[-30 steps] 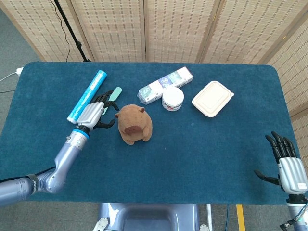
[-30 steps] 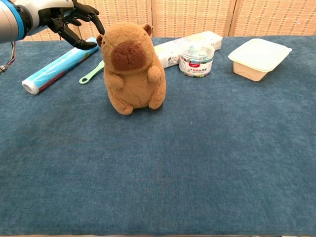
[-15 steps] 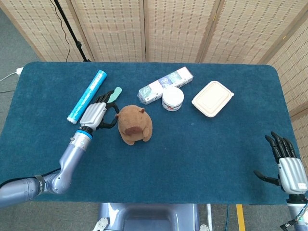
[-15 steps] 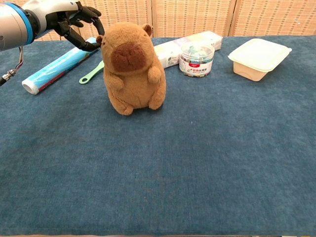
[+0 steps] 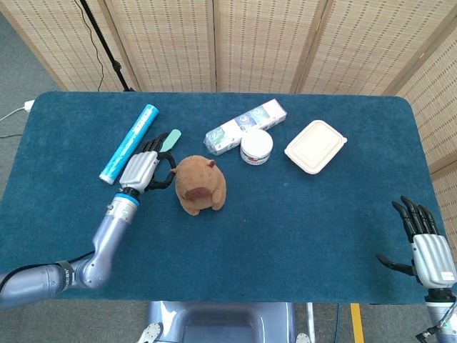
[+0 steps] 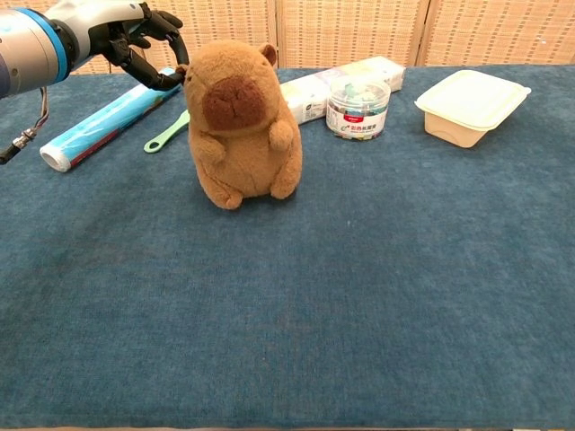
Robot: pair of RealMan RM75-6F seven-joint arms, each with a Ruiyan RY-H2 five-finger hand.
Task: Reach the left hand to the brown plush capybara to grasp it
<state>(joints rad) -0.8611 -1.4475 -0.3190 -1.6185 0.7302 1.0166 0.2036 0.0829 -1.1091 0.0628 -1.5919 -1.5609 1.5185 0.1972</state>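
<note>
The brown plush capybara [image 5: 200, 186] [image 6: 241, 124] stands upright near the middle of the blue table, facing the chest camera. My left hand [image 5: 146, 170] [image 6: 139, 40] is just to its left at head height, fingers apart and curved toward it. Its fingertips [image 6: 176, 74] reach the plush's ear and seem to touch it. Nothing is held in that hand. My right hand [image 5: 425, 244] hangs off the table's front right corner, fingers spread and empty; the chest view does not show it.
A blue roll [image 5: 129, 143] [image 6: 103, 118] and a green spoon [image 5: 168, 141] [image 6: 165, 132] lie left of and behind the capybara. Behind it to the right lie a long packet [image 5: 245, 126] [image 6: 337, 79], a small round tub [image 5: 256, 146] [image 6: 358, 107] and a beige lidded box [image 5: 315, 146] [image 6: 473, 105].
My left hand has moved right, closing the gap to the capybara's head until its fingertips reach the ear. The capybara and my right hand have stayed put.
</note>
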